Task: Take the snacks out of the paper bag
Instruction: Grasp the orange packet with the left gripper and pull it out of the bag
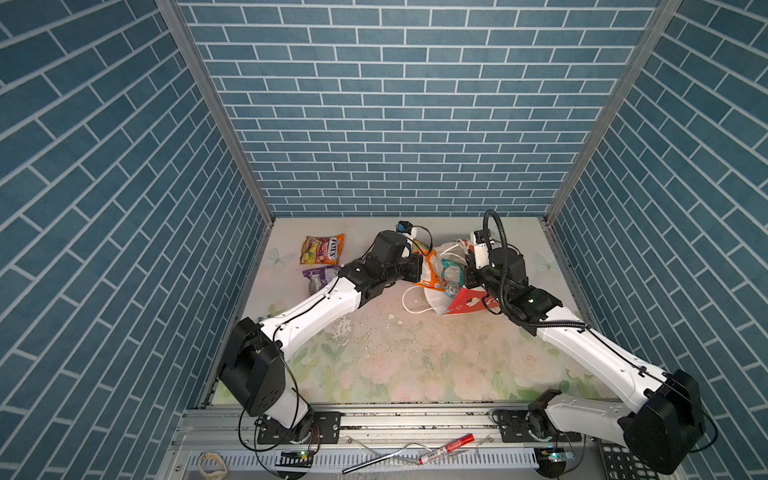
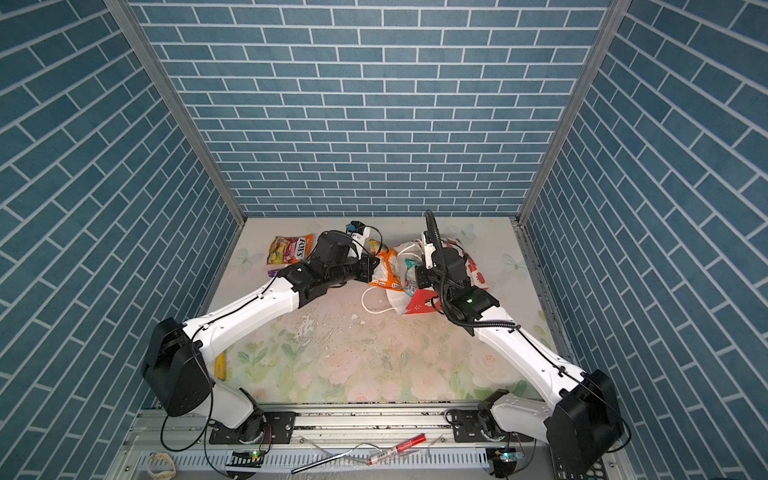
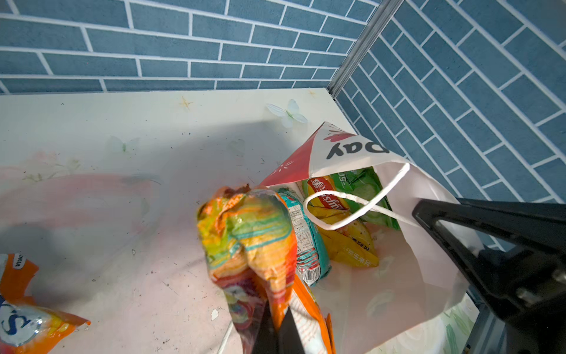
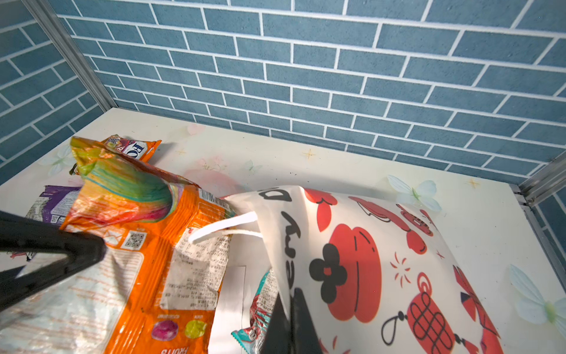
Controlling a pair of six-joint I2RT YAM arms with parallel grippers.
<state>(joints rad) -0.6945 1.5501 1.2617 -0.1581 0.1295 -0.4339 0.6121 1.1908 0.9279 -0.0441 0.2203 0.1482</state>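
The glossy orange candy bag point(image 3: 254, 245) has a rainbow-striped top. The tall paper gift bag point(image 4: 352, 275) has white faces with red and black prints, and red sides. The table point(image 1: 395, 353) carries a pale floral print. The wall point(image 1: 395, 104) is blue, brick-patterned.

Both arms reach to mid-frame, jaws closed.
In both top views the left arm point(image 1: 316, 309) stretches from lower left toward centre, and the left gripper point(image 3: 277, 329) is pinched on a candy bag point(image 3: 254, 233). The right arm point(image 1: 602, 353) rises from lower right with its elbow bent, and the right gripper point(image 4: 289, 325) is clamped on the paper bag point(image 4: 352, 245) wall.
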